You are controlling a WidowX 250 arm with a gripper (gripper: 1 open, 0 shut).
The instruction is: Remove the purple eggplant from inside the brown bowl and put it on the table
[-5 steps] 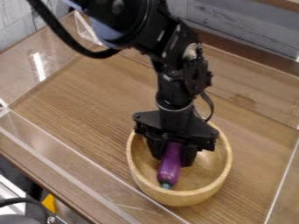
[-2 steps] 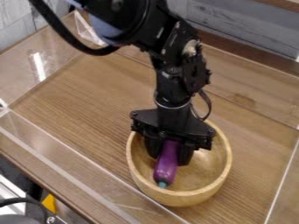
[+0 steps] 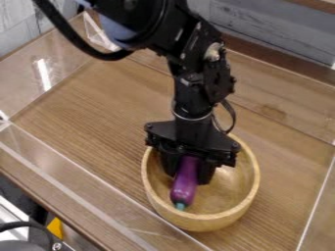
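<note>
Wood-grain tabletop fills most of the view, edged by clear acrylic walls, with pale horizontal boards beyond its far side. On this table point(image 3: 98, 113), near the front of the view, sits the round brown bowl point(image 3: 246, 201). The purple eggplant point(image 3: 187, 184) is inside the bowl — upper portion beneath the black pincer point(image 3: 191, 164), lower portion exposed.

Orientation: the eggplant's long axis runs roughly up and down the view, leaning slightly. Its teal-green stem tip point(image 3: 181, 206) points toward the near side of the bowl; the opposite end is hidden under the pincer.

Pincer state: clenched on the eggplant, reaching down into the bowl from above.

Edges and clearance: the stem tip lies near the bowl's front wall. Bare bowl interior shows to the right of the eggplant, with a narrower strip to its left. Outside the rim, open table extends to the left and beyond the bowl — a smaller bare area lies to the right. The clear wall point(image 3: 81, 176) runs diagonally past the bowl's left side.
</note>
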